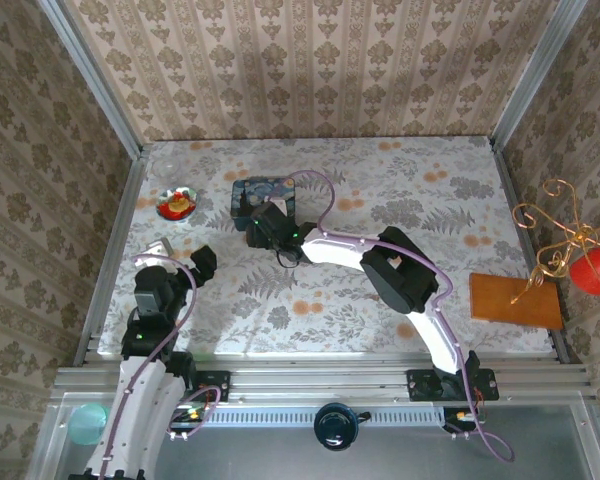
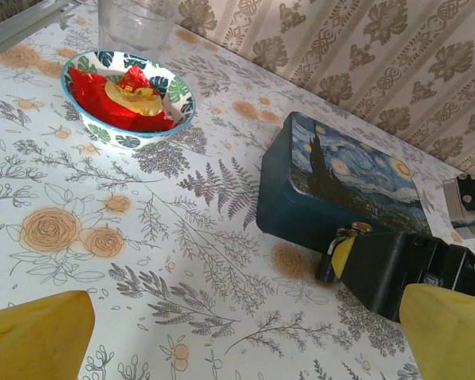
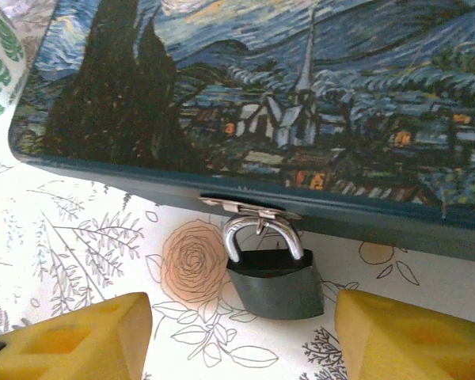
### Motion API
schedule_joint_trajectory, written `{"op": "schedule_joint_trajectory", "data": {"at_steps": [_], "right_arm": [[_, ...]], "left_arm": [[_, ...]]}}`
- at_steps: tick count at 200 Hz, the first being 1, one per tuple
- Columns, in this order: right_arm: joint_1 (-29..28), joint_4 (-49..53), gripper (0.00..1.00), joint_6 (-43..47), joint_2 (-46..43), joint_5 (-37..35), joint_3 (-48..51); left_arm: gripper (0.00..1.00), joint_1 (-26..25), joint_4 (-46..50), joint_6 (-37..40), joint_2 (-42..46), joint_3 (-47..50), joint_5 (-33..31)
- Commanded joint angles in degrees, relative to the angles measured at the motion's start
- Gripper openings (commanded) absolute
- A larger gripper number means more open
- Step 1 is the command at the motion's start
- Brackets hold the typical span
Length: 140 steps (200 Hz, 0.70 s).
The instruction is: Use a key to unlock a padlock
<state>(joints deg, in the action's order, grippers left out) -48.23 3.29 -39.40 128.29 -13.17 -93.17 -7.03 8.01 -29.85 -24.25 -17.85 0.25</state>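
The padlock (image 3: 275, 283) is a small dark body with a silvery shackle (image 3: 261, 234). It hangs shut through the hasp on the front of a blue starry-night tin (image 3: 285, 95) and rests on the tablecloth. My right gripper (image 3: 245, 340) is open, with one yellow finger (image 3: 79, 336) on each side of the padlock and neither touching it. In the top view the right gripper (image 1: 259, 224) sits at the front of the tin (image 1: 263, 192). My left gripper (image 2: 241, 340) is open over bare tablecloth, left of the tin (image 2: 340, 186), with nothing between its fingers. No key can be made out.
A leaf-patterned bowl (image 2: 128, 99) of red-wrapped sweets and a clear glass (image 2: 134, 24) stand at the far left. An orange board (image 1: 515, 300) lies at the right edge, beside a red ornament on gold wire (image 1: 580, 255). Patterned walls close in the table.
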Motion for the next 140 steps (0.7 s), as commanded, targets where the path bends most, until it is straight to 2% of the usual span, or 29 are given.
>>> {"op": "schedule_joint_trajectory", "data": {"at_steps": [1, 58, 90, 140], "right_arm": [[-0.05, 3.85, 0.64, 0.32, 0.08, -2.89, -1.64], [0.93, 15.56, 0.65, 2.2, -13.91, -5.56, 9.98], [1.26, 29.01, 0.65, 2.66, -23.85, -7.56, 17.99], [5.83, 44.5, 0.65, -3.13, -37.02, -5.63, 30.06]], "left_arm": [[1.0, 0.26, 0.6, -0.35, 0.87, 0.44, 0.52], [1.0, 0.26, 0.87, -0.07, 0.87, 0.36, 0.08], [1.0, 0.34, 0.78, -0.07, 0.65, 0.44, -0.08], [1.0, 0.7, -0.4, -0.33, -0.72, 0.69, 0.45]]}}
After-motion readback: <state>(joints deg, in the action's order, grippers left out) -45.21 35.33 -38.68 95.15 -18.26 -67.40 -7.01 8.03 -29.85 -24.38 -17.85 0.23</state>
